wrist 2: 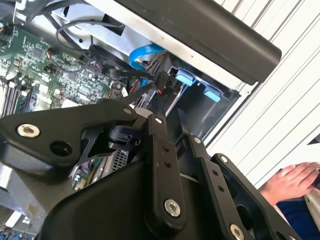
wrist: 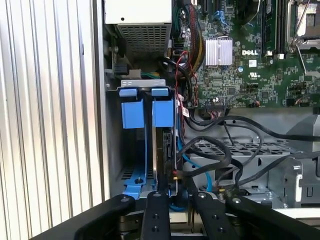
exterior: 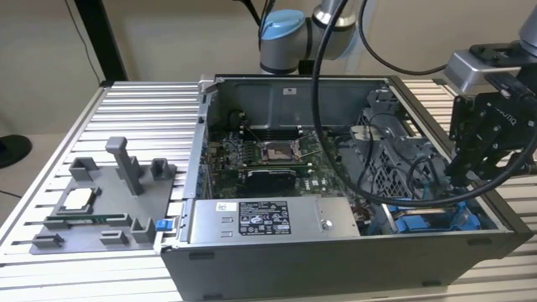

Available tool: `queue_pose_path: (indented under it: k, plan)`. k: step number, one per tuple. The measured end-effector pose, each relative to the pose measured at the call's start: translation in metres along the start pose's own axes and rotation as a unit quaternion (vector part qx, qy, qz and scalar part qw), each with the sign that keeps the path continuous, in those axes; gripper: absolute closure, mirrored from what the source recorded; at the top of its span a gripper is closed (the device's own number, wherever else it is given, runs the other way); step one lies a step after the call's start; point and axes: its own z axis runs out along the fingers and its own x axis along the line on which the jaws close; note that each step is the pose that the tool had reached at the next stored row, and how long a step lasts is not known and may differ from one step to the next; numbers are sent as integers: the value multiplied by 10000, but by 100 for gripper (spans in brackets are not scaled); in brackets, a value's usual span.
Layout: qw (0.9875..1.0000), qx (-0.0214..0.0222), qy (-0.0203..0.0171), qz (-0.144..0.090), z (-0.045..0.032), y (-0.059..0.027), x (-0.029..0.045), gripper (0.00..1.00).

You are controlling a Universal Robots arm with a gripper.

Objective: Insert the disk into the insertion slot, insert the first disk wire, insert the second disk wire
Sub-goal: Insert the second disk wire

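Observation:
The disk [wrist: 165,145] stands edge-on in the insertion slot [wrist: 131,176], a grey bay with blue rails, and the disk's blue carrier tabs [wrist: 162,111] show at the bay's mouth. In the exterior view the slot [exterior: 428,221] sits in the case's near corner on the exterior view's right, with my gripper [exterior: 466,171] just above it. My gripper [wrist: 179,188] is shut on the black connector of a disk wire [wrist: 176,173], held against the disk's edge. In the second wrist view that connector [wrist 2: 163,81] sits close to the blue tabs [wrist 2: 184,77].
A grey metal box with a sticker [exterior: 260,220] lies along the case front. A motherboard [exterior: 268,157] and looping black cables [exterior: 394,189] fill the case. A grey fixture tray [exterior: 100,201] sits on the exterior view's left. A person's hand [wrist 2: 290,181] rests beyond the case.

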Motion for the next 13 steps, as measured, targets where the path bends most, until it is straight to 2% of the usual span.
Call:
queue_pose_path:
  k: [5, 8, 9, 12, 13]
  plan:
    - [10000, -69, 3, 1, 1, -139, -7, 100]
    - [10000, -88, 5, 2, 1, -189, -10, 100]
    - [10000, -89, 5, 2, 0, -200, -11, 0]
    - [10000, -95, 4, 2, 2, -225, -12, 0]
    - [9999, -111, 5, 3, 5, -233, -12, 0]
